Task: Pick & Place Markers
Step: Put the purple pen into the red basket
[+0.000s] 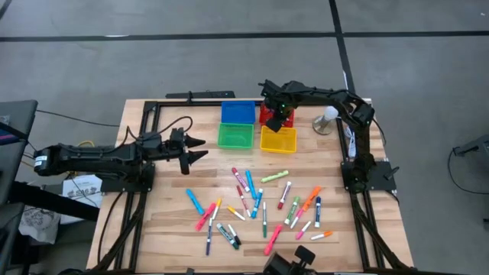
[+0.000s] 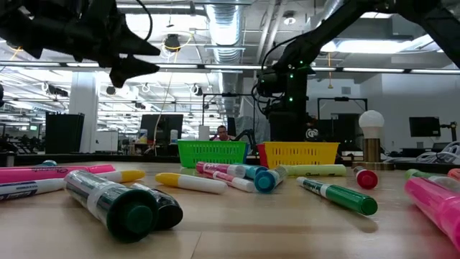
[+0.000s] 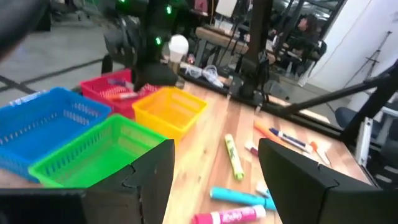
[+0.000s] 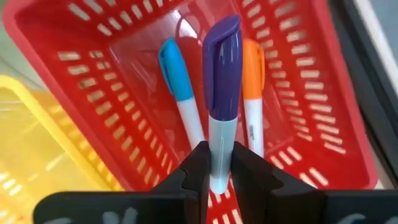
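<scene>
My right pincer (image 4: 217, 177) was clamped on the white barrel of a purple-capped felt-tip marker (image 4: 221, 87), which I held above the red slotted plastic basket (image 4: 323, 93) where a blue-capped marker (image 4: 177, 81) and an orange-capped marker (image 4: 252, 93) lay on the floor side by side. Whether the purple cap touched the basket floor I could not quite tell from my wrist. My left pincer (image 1: 195, 150) hung with its fingers spread wide and empty, well left of that red basket (image 1: 265, 114), while the loose coloured markers (image 1: 263, 202) lay scattered on the wooden table (image 1: 168, 221) nearer the front edge than the basket.
</scene>
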`<move>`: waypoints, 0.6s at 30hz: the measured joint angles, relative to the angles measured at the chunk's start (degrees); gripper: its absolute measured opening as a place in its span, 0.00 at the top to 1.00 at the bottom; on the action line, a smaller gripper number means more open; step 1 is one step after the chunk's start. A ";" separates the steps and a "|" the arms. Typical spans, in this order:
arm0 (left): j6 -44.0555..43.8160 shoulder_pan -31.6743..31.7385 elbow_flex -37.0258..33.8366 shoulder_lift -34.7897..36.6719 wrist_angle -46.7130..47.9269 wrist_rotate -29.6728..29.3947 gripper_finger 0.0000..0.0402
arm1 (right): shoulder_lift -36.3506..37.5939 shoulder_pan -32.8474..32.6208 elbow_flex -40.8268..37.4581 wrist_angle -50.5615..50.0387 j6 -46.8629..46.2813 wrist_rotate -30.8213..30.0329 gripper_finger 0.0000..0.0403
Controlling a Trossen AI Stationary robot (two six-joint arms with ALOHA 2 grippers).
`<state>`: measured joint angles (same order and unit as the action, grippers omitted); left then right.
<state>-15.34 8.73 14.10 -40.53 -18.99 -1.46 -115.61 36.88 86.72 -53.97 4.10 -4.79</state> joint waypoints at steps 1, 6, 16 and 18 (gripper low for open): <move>-0.24 0.00 -0.26 0.02 -0.11 0.45 0.43 | 0.00 0.03 0.00 0.02 0.30 -0.01 0.87; -0.29 -0.02 -0.69 0.02 -0.76 1.51 0.42 | 0.00 0.40 0.00 0.21 0.44 -0.05 0.87; -0.15 0.00 -0.69 0.04 -1.66 1.51 0.43 | 0.00 0.77 0.00 0.84 0.98 -0.05 0.83; -0.15 0.00 -0.69 0.04 -1.66 1.51 0.43 | 0.00 0.77 0.00 0.85 1.10 -0.07 0.81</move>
<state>-15.49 8.73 13.41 -40.49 -20.64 0.05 -115.61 37.65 86.72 -53.12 5.20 -4.86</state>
